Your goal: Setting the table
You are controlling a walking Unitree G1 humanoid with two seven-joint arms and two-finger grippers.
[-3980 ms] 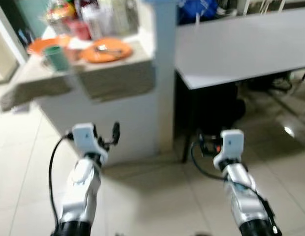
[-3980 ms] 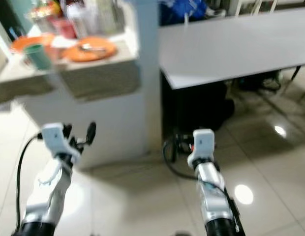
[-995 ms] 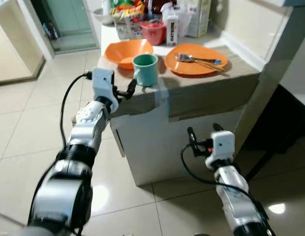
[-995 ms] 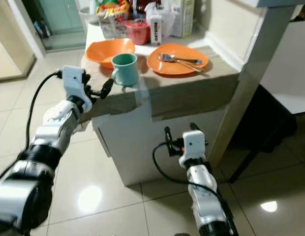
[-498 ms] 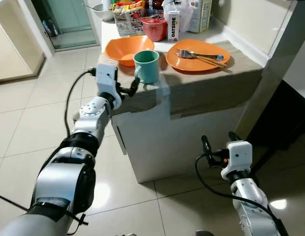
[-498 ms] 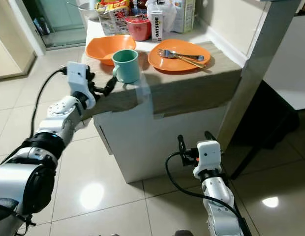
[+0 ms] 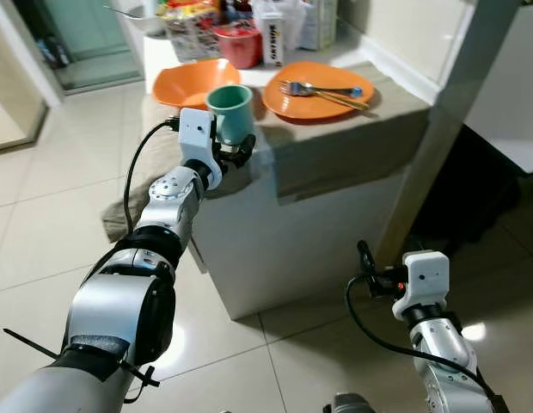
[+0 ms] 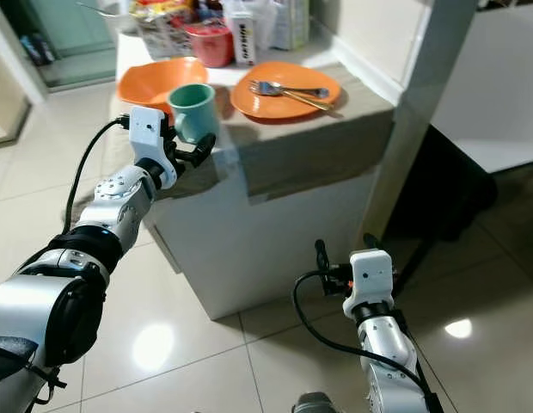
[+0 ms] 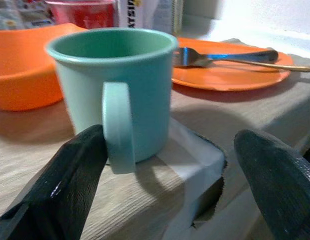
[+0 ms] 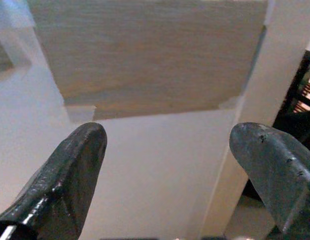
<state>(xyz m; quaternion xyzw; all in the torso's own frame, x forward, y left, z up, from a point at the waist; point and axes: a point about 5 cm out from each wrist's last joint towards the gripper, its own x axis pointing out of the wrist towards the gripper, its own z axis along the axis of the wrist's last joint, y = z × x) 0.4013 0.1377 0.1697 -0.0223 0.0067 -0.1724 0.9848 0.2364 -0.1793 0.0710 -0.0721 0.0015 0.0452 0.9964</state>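
A green mug (image 7: 230,109) stands near the front edge of the counter (image 7: 335,142), its handle (image 9: 117,127) turned toward my left gripper. That left gripper (image 9: 170,145) is open at the counter edge, one finger (image 9: 65,185) just beside the handle and the other finger (image 9: 277,182) wide of the mug. Behind the mug sits an orange bowl (image 7: 185,82). An orange plate (image 7: 318,95) to the right carries a fork (image 9: 215,57). My right gripper (image 10: 167,132) is open, low in front of the counter's white side, holding nothing.
A red tub (image 7: 238,43), a carton (image 7: 272,39) and packets crowd the back of the counter. A pale pillar (image 7: 438,129) rises at the counter's right end, with a white table (image 8: 499,95) and a dark gap beyond. Glossy tiled floor (image 7: 43,224) lies around.
My left gripper has moved forward from in front of the counter until its fingers straddle the handle side. The view has shifted left. The right arm stays low.
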